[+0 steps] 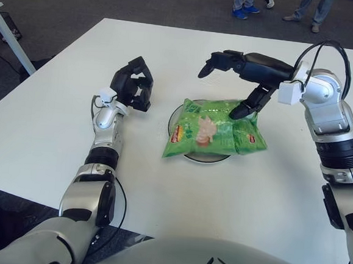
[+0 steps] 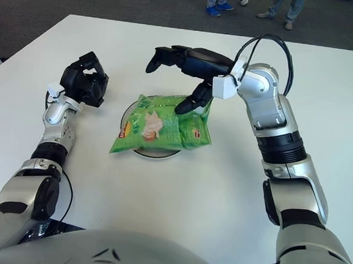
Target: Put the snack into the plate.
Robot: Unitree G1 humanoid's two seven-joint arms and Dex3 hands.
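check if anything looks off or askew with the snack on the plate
The green snack bag lies flat on the plate but overhangs its rim on both sides. The right robot hand is open just above the bag's top right; the left robot hand shows left of the plate. No spill or damage is visible.

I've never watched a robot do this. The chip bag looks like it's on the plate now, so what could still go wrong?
The chip bag overhangs the plate on both sides, so it may slide off. The right hand, open, has its thumb by the bag's back edge and could snag it when lifting. The left hand shows left of the plate.
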